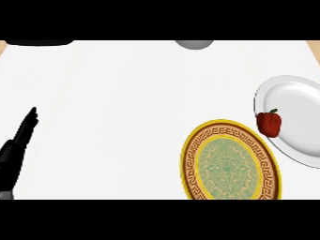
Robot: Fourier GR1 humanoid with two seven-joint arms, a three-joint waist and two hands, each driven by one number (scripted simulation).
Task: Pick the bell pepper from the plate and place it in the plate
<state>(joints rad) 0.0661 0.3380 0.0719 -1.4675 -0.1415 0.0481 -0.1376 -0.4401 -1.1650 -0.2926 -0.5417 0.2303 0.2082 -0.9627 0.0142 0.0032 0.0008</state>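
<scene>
A red bell pepper [270,123] with a green stem lies on the left part of a plain white plate [308,126] at the right of the white counter. Just left of it and nearer me sits a patterned plate [230,161] with a yellow rim, a brown band and a green middle; nothing lies on it. My left hand [11,154] rests at the lower left edge, fingers straight and pointing up, far from both plates. My right hand does not show.
A grey rounded object [194,44] sits at the counter's far edge, top centre. A black object [39,42] lies at the far left corner. Wooden floor shows past the counter's far corners.
</scene>
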